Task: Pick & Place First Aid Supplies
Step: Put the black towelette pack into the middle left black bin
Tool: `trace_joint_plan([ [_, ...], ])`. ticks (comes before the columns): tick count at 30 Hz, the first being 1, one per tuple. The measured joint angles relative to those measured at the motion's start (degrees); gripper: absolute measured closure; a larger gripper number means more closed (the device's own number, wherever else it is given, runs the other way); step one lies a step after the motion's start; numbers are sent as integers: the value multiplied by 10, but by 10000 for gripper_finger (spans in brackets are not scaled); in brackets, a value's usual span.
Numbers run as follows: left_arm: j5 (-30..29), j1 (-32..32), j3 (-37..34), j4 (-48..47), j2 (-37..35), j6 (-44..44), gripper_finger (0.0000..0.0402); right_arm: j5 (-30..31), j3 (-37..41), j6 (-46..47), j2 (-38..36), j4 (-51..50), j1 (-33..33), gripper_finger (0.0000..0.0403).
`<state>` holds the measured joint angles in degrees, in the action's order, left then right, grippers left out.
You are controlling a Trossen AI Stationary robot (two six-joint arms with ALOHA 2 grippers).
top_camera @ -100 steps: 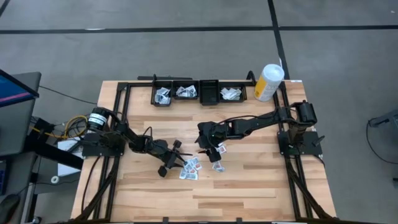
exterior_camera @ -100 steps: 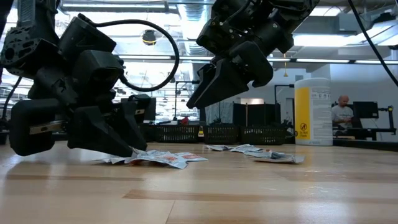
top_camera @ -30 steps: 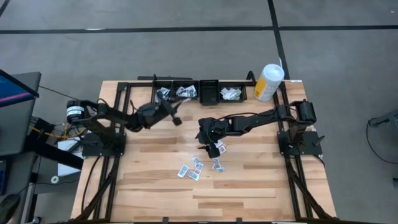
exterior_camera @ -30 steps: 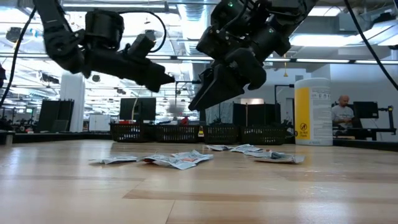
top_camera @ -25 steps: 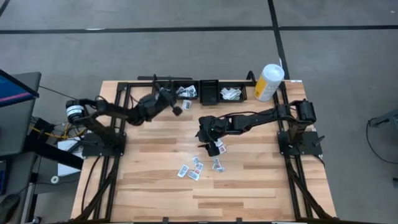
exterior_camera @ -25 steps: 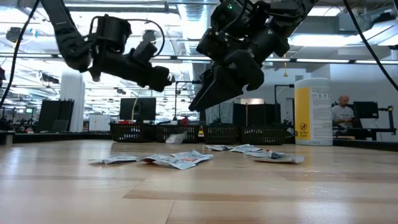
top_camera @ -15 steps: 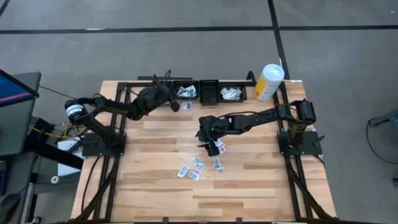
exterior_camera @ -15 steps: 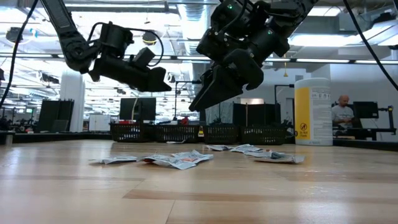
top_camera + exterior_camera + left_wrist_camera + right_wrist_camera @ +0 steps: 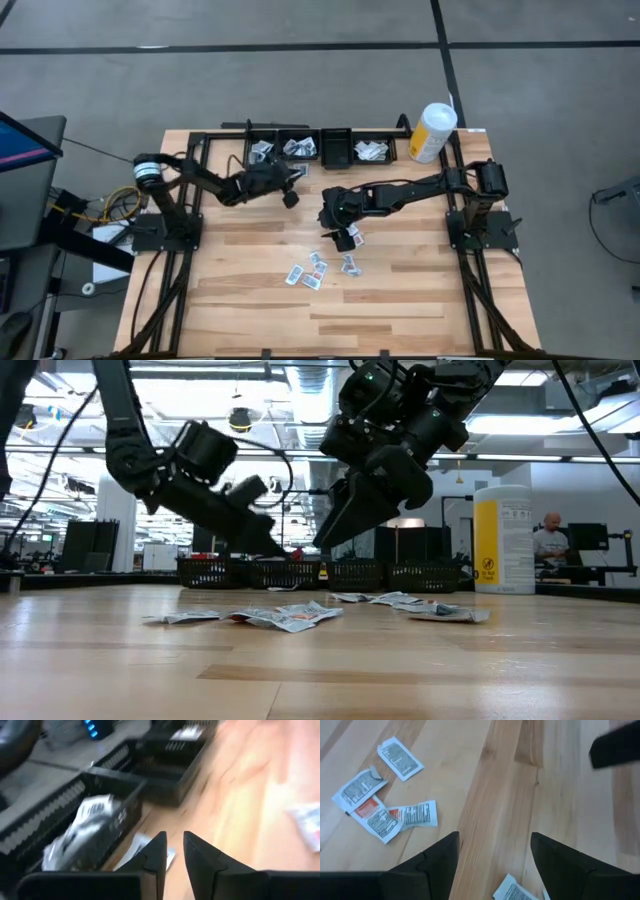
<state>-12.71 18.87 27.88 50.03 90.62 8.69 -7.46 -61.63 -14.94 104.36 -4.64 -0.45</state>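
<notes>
Now the left gripper point(image 9: 290, 197) hangs near the black bins point(image 9: 320, 148) at twelve o'clock, fingers slightly parted, seemingly empty. The right gripper point(image 9: 340, 238), jaws wide, hovers over the loose packets point(image 9: 305, 272) at six o'clock; it should descend squarely over one packet.

Counter point(image 9: 420, 290): pale blond wood planks, black frame rails. Packets point(image 9: 400, 759): white with grey-blue print; some point(image 9: 372, 815) with an orange-red patch. Trays point(image 9: 336, 148) along far edge: black. Canister point(image 9: 432, 132) at far right corner: white, yellow band. Both arms black. Floor point(image 9: 300, 80): grey, dark seams.
</notes>
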Motion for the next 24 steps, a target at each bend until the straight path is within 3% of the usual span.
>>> trace_joint_plan([
  [5, -53, -30, 20, 2, 50, -12, 310, 0, 0, 0, 0, -9, 1, 163],
  [13, -109, -48, 64, 3, 119, -110, 267, 0, 0, 3, 0, -34, 4, 163],
  [24, -140, -49, 123, 5, 189, -135, 258, -1, 0, 24, 0, -64, 4, 163],
])
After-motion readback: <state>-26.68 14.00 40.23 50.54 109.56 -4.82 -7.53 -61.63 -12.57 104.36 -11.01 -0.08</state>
